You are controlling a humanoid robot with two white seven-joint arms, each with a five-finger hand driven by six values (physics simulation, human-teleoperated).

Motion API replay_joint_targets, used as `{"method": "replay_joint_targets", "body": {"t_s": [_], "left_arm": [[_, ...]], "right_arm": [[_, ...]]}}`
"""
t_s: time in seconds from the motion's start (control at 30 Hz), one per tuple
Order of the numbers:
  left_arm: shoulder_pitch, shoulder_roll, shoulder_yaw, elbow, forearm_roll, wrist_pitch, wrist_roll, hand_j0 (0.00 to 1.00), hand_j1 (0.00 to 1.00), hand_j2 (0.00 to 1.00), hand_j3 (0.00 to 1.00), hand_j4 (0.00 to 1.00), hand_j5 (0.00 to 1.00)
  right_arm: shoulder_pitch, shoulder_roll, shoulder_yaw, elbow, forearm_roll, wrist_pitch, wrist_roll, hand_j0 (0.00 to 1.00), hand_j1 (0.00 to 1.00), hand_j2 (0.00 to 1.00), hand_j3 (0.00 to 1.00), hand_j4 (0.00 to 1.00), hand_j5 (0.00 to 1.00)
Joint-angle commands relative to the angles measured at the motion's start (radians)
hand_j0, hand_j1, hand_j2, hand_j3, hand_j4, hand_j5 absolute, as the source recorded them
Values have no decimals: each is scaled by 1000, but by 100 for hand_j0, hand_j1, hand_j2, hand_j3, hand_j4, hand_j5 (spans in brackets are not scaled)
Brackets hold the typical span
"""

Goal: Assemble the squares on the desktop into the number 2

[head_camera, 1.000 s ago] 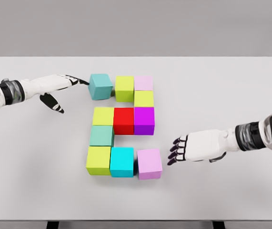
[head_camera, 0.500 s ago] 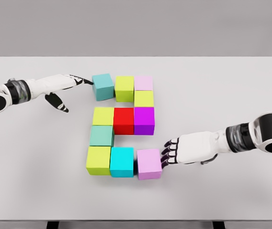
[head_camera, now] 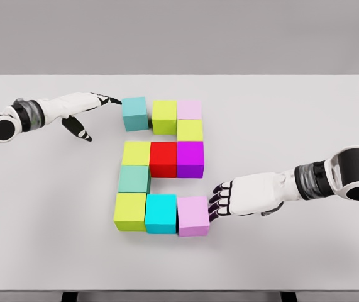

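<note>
1. The landmark is the red cube [head_camera: 163, 158], at the centre of the middle row of the coloured squares on the white surface [head_camera: 305, 113].
2. Above and left of the red cube sits the teal cube [head_camera: 135, 113], the left end of the top row. A thin gap appears to separate it from the lime cube [head_camera: 164, 116] next to it, and it looks slightly turned.
3. The left hand [head_camera: 94, 104] lies left of the teal cube, fingers extended and holding nothing, its fingertips [head_camera: 115, 100] at the cube's upper left edge – touching or just short, I cannot tell which.
4. Below and right of the red cube, the pink cube [head_camera: 193, 215] ends the bottom row, touching or nearly touching the cyan cube [head_camera: 161, 213].
5. The right hand [head_camera: 229, 200] is flat and empty, fingers pressed to the pink cube's right face.
6. Judgement: each hand is on the outer side of its own cube – any remaining push runs inward, along the row, toward the red cube's column. The 2 looks nearly complete.
</note>
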Motion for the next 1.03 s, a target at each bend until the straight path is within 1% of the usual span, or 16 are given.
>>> {"method": "replay_joint_targets", "body": {"t_s": [0.0,0.27,0.37,0.5,0.53,0.57,0.63,0.67,0.73,0.77,0.83,0.87,0.9,1.0], "left_arm": [[0,-8,2,8,3,1,0,100,100,100,100,100,100],[-5,-28,2,6,4,1,0,100,100,100,100,100,100],[-5,-45,8,6,-33,1,0,100,100,100,100,100,100],[-5,-45,8,6,-36,1,0,100,100,100,100,100,100],[-5,-45,8,6,-36,1,0,100,100,100,100,100,100],[-6,-45,10,6,-36,1,0,100,100,100,100,100,100],[-12,-36,16,6,-34,-1,1,100,100,100,100,100,100],[-14,-28,30,5,-33,-2,1,100,100,100,100,100,100],[-14,18,53,-3,-28,-12,3,100,100,100,100,100,100],[-14,44,53,-13,-28,-15,3,100,100,100,100,100,100],[-14,82,53,-43,-27,-18,4,100,100,100,100,100,100],[-14,108,53,-75,-28,-21,4,100,100,100,100,100,100],[-12,128,53,-84,-28,-25,4,100,100,100,100,100,100],[-12,128,56,-75,-31,-19,7,100,100,100,100,100,100]], "right_arm": [[0,7,-1,0,-5,2,0,100,100,100,100,100,100],[-5,8,1,0,-5,2,0,100,100,100,100,100,100],[-12,-4,1,1,-4,2,0,100,100,100,100,100,100],[-20,-21,-13,3,-2,2,0,100,100,100,100,100,100],[-20,-38,-37,7,-2,2,0,100,100,100,100,100,100],[-20,-74,-108,23,-5,2,0,100,100,100,100,100,100],[-17,-90,-178,58,-10,2,0,100,100,100,100,100,100],[-14,-93,-192,67,-11,2,0,100,100,100,100,100,100],[-8,-98,-217,84,-30,2,0,100,100,100,100,100,100],[-6,-98,-221,107,-79,2,0,100,100,100,100,100,100],[-8,-98,-234,161,-143,2,0,100,100,100,100,100,100],[-6,-99,-264,184,-174,2,0,100,100,100,100,100,100],[-5,-101,-278,195,-191,2,0,100,100,100,100,100,100],[-3,-101,-284,198,-203,2,0,100,100,100,100,100,100]]}}
